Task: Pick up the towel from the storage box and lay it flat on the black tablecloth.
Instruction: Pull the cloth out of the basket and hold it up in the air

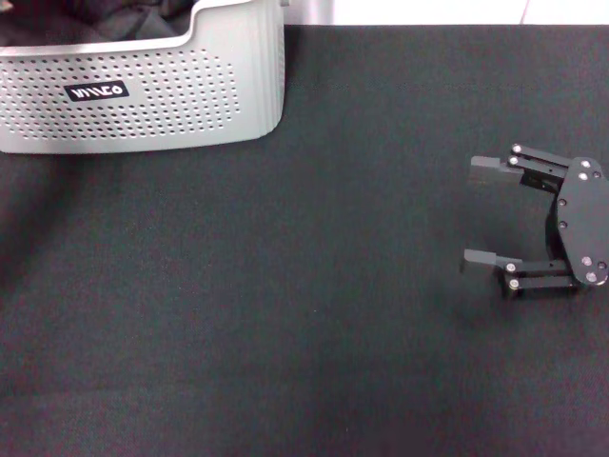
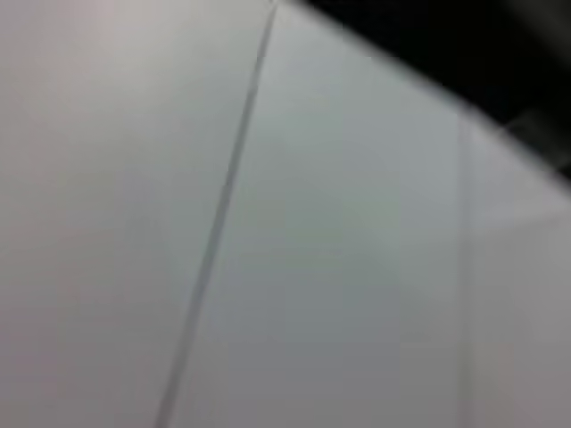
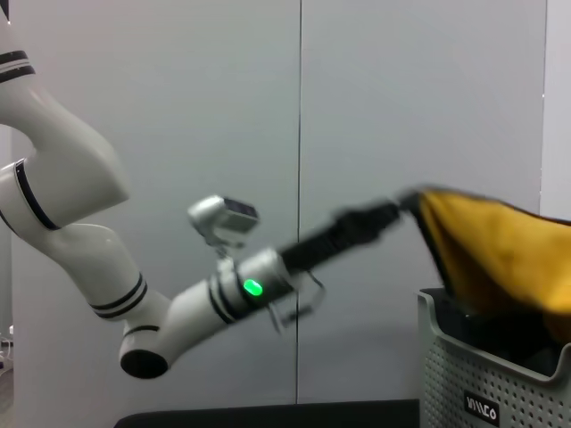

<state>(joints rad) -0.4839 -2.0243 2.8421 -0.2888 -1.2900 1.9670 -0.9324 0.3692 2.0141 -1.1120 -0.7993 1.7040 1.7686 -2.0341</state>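
The pale grey storage box with its black label stands at the far left of the black tablecloth. In the right wrist view my left gripper is shut on a top edge of the towel. It holds the towel up over the storage box, yellow side showing, with the lower part still hanging inside. Dark cloth shows inside the box in the head view. My right gripper is open and empty, low over the tablecloth at the right.
The left arm stretches across towards the box in front of a pale panelled wall. The left wrist view shows a blurred pale surface and a black shape at the top right. The tablecloth's far edge runs along the top right of the head view.
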